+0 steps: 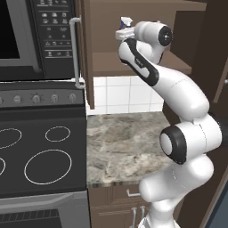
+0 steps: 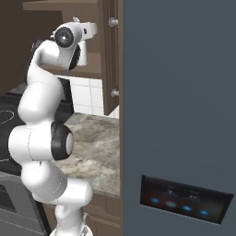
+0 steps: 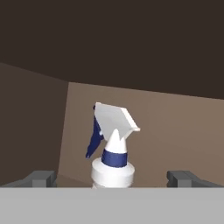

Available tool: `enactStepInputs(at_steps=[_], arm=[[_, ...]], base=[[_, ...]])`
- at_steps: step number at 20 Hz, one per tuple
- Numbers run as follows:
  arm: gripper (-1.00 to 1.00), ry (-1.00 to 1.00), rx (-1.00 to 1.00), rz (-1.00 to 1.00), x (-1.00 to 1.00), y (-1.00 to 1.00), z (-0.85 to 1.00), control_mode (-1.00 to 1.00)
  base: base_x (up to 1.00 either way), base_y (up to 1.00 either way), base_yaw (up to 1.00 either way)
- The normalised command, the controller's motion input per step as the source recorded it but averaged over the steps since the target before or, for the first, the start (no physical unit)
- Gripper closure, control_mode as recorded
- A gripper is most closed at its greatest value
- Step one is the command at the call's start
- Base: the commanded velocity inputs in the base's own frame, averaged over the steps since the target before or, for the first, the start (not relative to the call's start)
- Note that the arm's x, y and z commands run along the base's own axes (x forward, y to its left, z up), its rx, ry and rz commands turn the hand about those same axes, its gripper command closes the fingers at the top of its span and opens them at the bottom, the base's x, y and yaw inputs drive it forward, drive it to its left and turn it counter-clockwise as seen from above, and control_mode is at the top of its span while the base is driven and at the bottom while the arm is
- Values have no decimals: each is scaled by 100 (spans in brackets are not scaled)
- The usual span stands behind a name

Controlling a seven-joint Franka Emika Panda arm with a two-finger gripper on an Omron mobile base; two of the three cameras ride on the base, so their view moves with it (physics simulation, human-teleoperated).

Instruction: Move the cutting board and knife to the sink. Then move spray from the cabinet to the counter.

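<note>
Jaws: your gripper stands wide apart, one dark tip on either side of the spray, touching nothing and holding nothing.
Where the spray is: upright on the shelf inside the open cabinet, just ahead of the hand; from the left base camera you see its nozzle poking up above the wrist.
Risk, tipping: the bottle is slim and tall, so if you push forward with one finger off line, it will likely topple or slide toward the back wall.
Risk, grip height: the tips sit near the neck; closing on the taper under the trigger head could let it squirt upward out of the grip.
Risk, exit: the cabinet door edge and shelf lip are close to your forearm; pulling out crooked could clip them.
Long axis: vertical, base on the shelf, head up.
Pointing: in the hand camera the white nozzle aims to the left and the blue trigger hangs to the left.
Landing spot: the counter lies below the cabinet.
</note>
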Motion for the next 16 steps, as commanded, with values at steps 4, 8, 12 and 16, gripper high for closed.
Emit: enactStepInputs(at_steps=[4, 8, 12, 16], arm=[[-100, 0, 0, 0, 18, 0, 0, -100], [-100, 0, 0, 0, 14, 0, 0, -100], [-100, 0, 0, 0, 18, 2, 0, -100], [-100, 0, 0, 0, 19, 0, 0, -100]], base=[[0, 0, 0], [0, 0, 0], [0, 0, 0], [0, 0, 0]])
